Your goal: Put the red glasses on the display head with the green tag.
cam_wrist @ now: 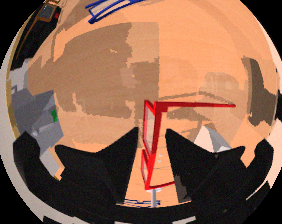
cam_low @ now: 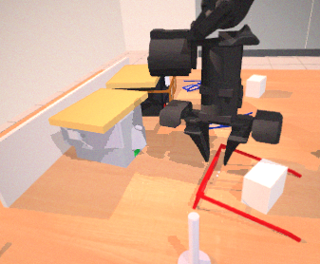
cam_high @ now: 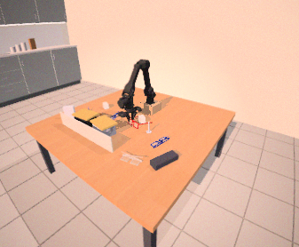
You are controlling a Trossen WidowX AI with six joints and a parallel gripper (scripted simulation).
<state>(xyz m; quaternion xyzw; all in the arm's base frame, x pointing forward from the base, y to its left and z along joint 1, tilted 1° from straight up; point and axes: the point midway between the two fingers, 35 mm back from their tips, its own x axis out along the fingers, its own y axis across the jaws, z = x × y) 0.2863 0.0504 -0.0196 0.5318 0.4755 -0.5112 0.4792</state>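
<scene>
The red glasses (cam_high: 136,124) (cam_low: 200,194) (cam_wrist: 164,106) are on the table, with their temples reaching out on both sides of a white block (cam_high: 142,118) (cam_low: 264,187). My gripper (cam_low: 216,162) (cam_wrist: 152,131) is open and points down. In the wrist view its fingertips appear on either side of the glasses' front; whether they reach down to the frame is unclear. The grey display head (cam_low: 112,142) (cam_wrist: 39,117) with the green tag (cam_low: 137,152) (cam_wrist: 54,116) is under a yellow board. The other head (cam_low: 152,108), black, is behind it and wears orange glasses.
A white upright panel (cam_high: 87,131) (cam_low: 12,166) runs beside the heads. A thin white post (cam_high: 148,128) (cam_low: 194,233) stands near the red glasses. Blue glasses (cam_high: 160,141), clear glasses (cam_high: 131,158) and a dark case (cam_high: 164,160) lie farther out. More blue glasses (cam_wrist: 109,9) lie behind the gripper.
</scene>
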